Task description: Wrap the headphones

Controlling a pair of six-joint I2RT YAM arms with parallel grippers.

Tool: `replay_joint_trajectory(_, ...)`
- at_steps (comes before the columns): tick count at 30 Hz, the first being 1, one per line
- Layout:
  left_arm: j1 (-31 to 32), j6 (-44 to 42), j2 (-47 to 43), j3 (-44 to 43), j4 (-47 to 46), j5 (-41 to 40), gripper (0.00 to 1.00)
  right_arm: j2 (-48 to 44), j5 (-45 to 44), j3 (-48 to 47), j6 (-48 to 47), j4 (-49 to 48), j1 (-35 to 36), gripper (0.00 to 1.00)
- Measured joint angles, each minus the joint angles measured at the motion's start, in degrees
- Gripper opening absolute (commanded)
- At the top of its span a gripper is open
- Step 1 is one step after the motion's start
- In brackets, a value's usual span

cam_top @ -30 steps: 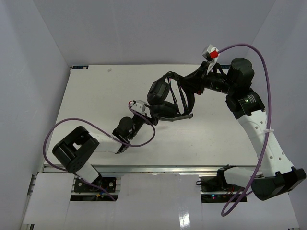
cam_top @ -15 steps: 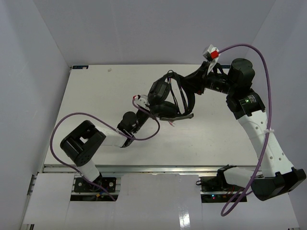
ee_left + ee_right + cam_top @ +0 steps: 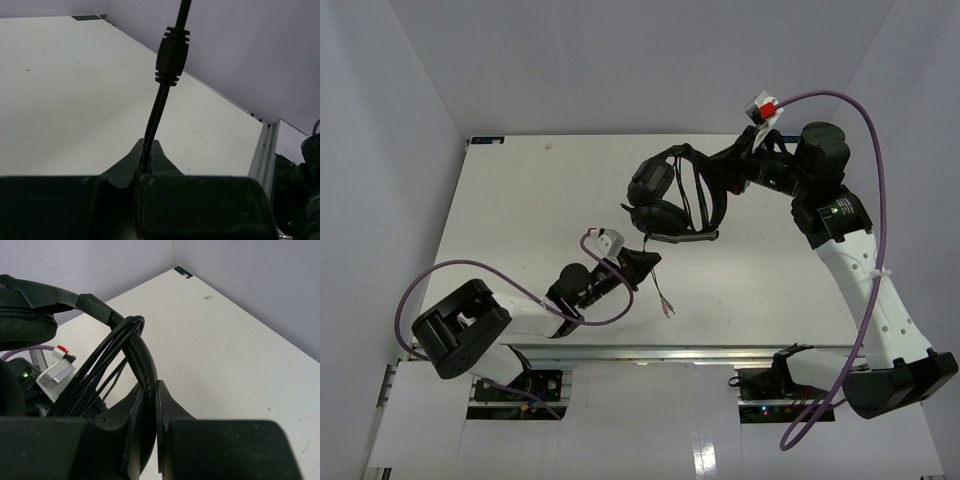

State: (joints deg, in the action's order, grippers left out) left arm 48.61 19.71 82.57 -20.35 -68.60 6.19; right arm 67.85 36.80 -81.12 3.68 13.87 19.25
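- A white tabletop sits inside pale grey walls.
- The headphones are near the far middle of the tabletop. They are lifted up, not lying flat.
- The right pincer has its two fingers squeezed tight on the headband and holds the headphones up.
- Some loops of the thin black cable already go round the headband, just beside the right pincer.
- The left pincer is pinched together on the cable. The cable runs up from it to a thick ribbed bit.
- The loose end of the cable hangs in the air, below the left pincer, and looks a bit red.
- I think the job is in the winding part: some cable is wrapped and some is not yet.
- Next, I think the left pincer should carry the cable round the headband once more. The right pincer should hold steady.
- The pull should be soft, so the loops do not slip off.
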Motion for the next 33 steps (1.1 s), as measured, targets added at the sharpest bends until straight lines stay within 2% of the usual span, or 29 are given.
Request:
replay_joint_trajectory(10,11.5,1.1,-0.8,-8.7,14.4,-1.8,0.0,0.8,-13.3,0.0,0.4,4.5,0.1,0.08)
replay_joint_trajectory(15,16.7,0.2,-6.4,-9.8,22.7,-5.8,0.0,0.8,-19.4,0.4,-1.6,8.4,0.5,0.08)
replay_joint_trajectory(20,20.8,-2.1,-10.3,-16.1,35.0,-9.7,0.0,0.8,-25.4,1.9,-5.1,8.7,1.4,0.08)
replay_joint_trajectory(27,23.5,-5.1,-11.1,-27.8,53.0,-11.6,0.0,0.6,-34.0,5.5,-10.2,7.0,4.6,0.08)
replay_joint_trajectory(33,23.8,-7.0,-6.0,-39.1,65.8,-11.6,0.0,0.8,-43.3,7.0,-16.4,4.0,11.1,0.08)
